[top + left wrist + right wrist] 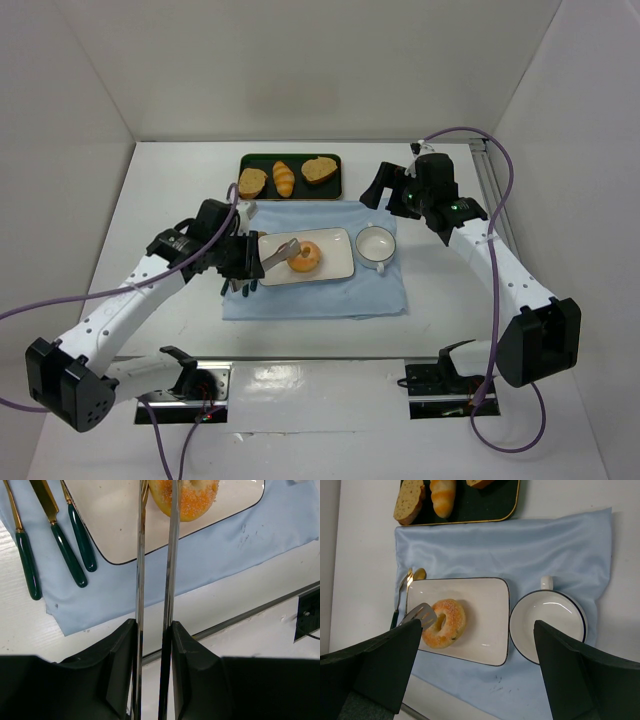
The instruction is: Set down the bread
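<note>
On white plate: bread, tongs apparently touching it; left claw pinching tongs; right claw spread.

The left arm and right arm have white link shells, black joint housings and blocky black bases. A purple cable runs along each. The gripper fingers are matte black wedges. A green light glows on the right wrist.

White table: blue cloth ctr, dark tray behind
</note>
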You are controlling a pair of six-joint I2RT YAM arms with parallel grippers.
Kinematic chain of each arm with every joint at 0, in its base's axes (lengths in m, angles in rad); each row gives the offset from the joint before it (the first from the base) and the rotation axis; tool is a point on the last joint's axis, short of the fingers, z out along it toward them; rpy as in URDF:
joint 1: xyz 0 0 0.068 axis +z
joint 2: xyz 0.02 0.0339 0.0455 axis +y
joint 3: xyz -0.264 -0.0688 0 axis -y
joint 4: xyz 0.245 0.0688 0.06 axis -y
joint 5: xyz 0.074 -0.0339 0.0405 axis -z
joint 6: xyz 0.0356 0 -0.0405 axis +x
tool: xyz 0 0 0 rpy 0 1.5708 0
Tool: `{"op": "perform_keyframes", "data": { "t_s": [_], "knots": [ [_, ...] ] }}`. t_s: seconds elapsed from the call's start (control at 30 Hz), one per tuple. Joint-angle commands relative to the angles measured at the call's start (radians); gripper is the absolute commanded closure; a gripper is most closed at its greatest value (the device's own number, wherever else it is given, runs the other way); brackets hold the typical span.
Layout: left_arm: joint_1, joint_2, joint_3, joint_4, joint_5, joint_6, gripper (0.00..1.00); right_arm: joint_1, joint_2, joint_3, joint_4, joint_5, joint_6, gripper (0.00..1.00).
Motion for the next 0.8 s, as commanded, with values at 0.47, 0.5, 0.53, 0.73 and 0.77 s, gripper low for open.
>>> {"op": "perform_keyframes", "data": {
  "t_s": [0.47, 0.5, 0.53, 0.73, 0.77],
  "knots": [
    [-0.015, 0.018, -0.034, 0.034, -0.026, -0.007, 0.72, -0.005, -0.033, 0.018, 0.016, -0.019, -0.008, 0.0],
    [-0.015, 0.018, -0.034, 0.034, -0.026, -0.007, 0.71, -0.005, -0.033, 0.018, 0.016, -0.019, -0.008, 0.0],
    [-0.015, 0.027, -0.034, 0.034, -0.012, -0.007, 0.71, -0.005, -0.033, 0.018, 0.016, -0.019, -0.008, 0.0],
    [-0.024, 0.036, 0.02, 0.007, -0.032, -0.007, 0.55, -0.005, -0.033, 0.009, 0.016, -0.019, 0.001, 0.0],
    [-0.024, 0.036, 0.032, 0.007, -0.032, -0.007, 0.53, -0.005, -0.033, 0.009, 0.025, -0.019, 0.001, 0.0]
  ]
}}
